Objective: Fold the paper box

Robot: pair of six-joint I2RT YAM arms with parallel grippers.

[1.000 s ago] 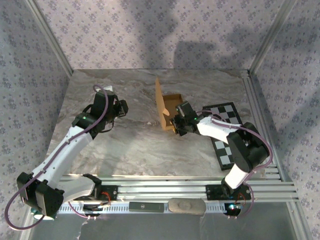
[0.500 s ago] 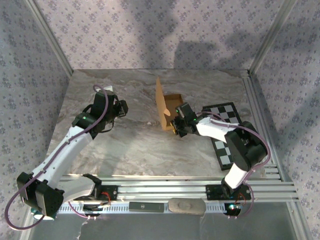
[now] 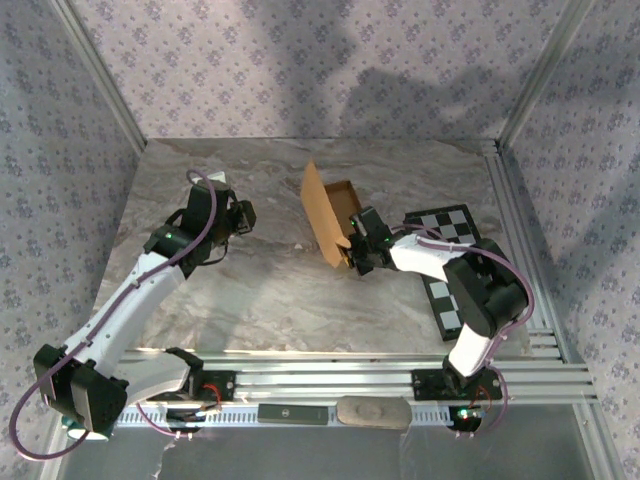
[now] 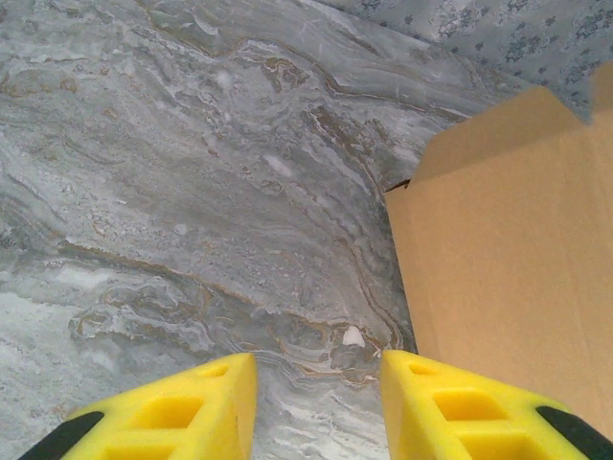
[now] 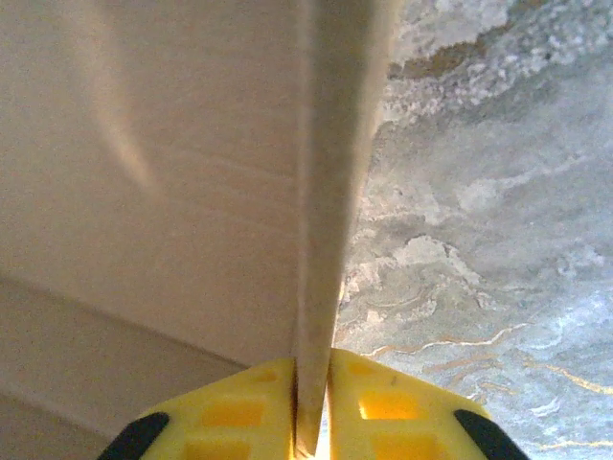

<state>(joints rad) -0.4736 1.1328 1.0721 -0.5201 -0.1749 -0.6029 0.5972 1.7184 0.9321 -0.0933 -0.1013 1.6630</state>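
Mid-table: right end effector point(image 5: 311, 388) pinching paper box point(image 3: 324, 210) wall; left end effector point(image 4: 319, 388) parted, empty.

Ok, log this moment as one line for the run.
right gripper: shut on paper box edge | left gripper: open, empty, over table | paper box: side panel raised, fold unfinished

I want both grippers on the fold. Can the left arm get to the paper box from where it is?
Probably yes: only bare table lies between the open left gripper and the paper box; the right gripper pinches it from the other side.
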